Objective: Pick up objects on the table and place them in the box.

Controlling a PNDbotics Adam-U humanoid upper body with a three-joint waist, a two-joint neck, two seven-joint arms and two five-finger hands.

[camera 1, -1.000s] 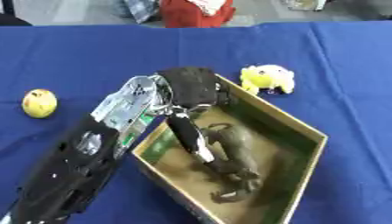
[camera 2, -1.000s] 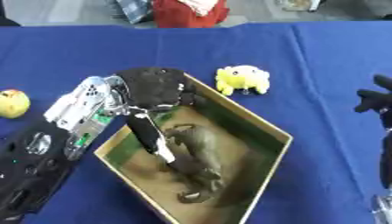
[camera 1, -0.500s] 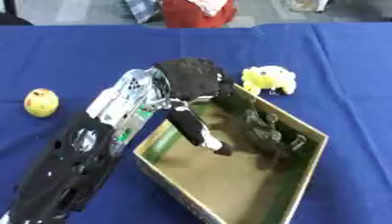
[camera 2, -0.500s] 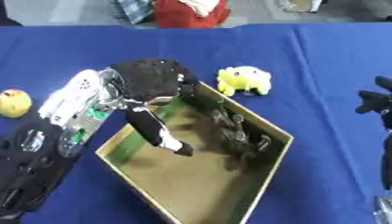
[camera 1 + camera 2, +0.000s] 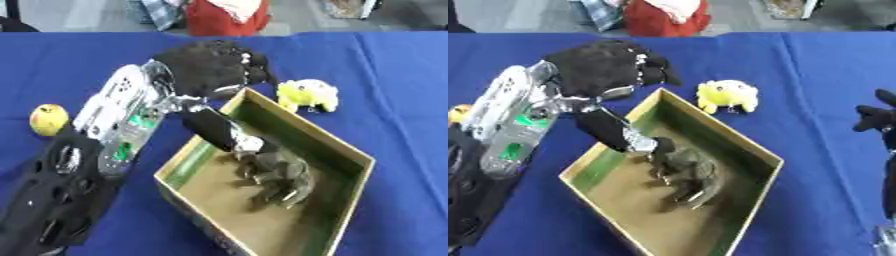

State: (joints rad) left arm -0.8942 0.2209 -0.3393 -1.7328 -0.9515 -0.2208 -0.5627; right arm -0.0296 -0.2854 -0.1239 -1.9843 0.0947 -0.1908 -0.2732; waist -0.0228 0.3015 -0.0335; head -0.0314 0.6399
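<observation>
Left hand (image 5: 610,70) above the far-left edge of the box (image 5: 346,150), knuckles curled over at the far side, thumb or one long finger (image 5: 219,131) stretched down into the box. Tip touching, or just beside, a dark grey-brown toy (image 5: 689,172) lying on the box floor; cannot tell whether any finger closes round it. Toy lumpy, with thin leg-like parts, maybe an animal figure, toward the middle of the box. Box itself open-topped, green inside walls, tan floor, set askew like a diamond. Left arm (image 5: 105,145) black and silver, running back to the lower left corner.

Beyond the box's far corner, a yellow plush toy (image 5: 726,96) on the cloth, just beside the box but apart from it. Well to the left, a small yellow round thing (image 5: 49,119) with a reddish patch, near the arm.

All on a table (image 5: 394,75) covered in blue cloth. Past its far edge, a grey floor, something red (image 5: 226,17) and a bit of checked fabric (image 5: 597,12).

Only in the right eye view: right hand (image 5: 875,117) at the right edge, black, fingers up and relaxed, holding nothing. Round yellow thing plain in the left eye view, merely a sliver at the edge in the right eye view.
</observation>
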